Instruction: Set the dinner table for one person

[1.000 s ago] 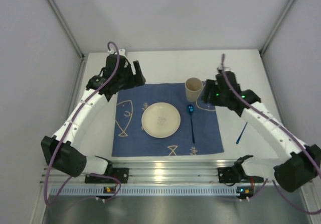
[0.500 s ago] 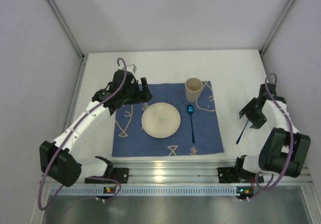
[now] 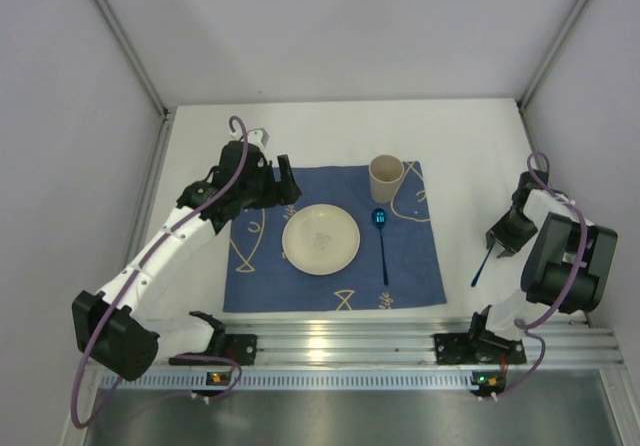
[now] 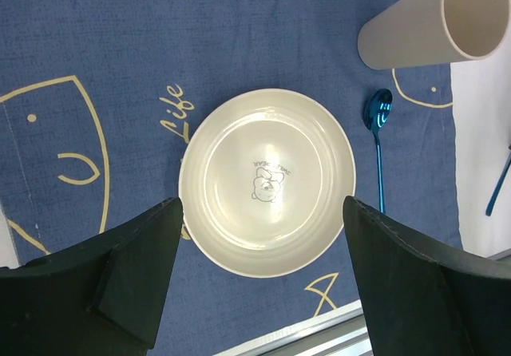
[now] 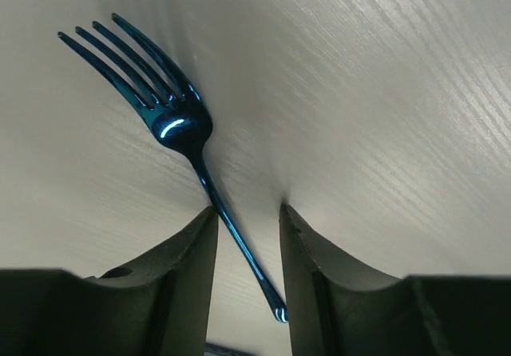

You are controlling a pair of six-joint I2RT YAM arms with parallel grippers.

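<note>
The white dinner table [image 3: 330, 126] carries a dark blue fish-print cloth [image 3: 262, 256]. On the cloth stand a cream plate [image 3: 320, 238], a cream cup [image 3: 386, 176] and a blue spoon [image 3: 382, 241]. A blue fork [image 3: 481, 266] lies on the bare table right of the cloth. My left gripper [image 3: 286, 188] hovers open and empty over the cloth's far left; its view shows the plate [image 4: 267, 182], the cup [image 4: 431, 22] and the spoon [image 4: 378, 148]. My right gripper [image 5: 247, 220] is down at the table, its jaws narrowly apart astride the handle of the fork [image 5: 172, 120].
A ribbed aluminium rail [image 3: 340, 338] runs along the table's near edge, with both arm bases on it. Grey walls enclose the table on the left, right and far sides. The right arm is folded close to the right wall.
My right gripper has swung from beside the cup out to the right and come down over the fork. My left gripper has moved from the far left corner in over the cloth.
</note>
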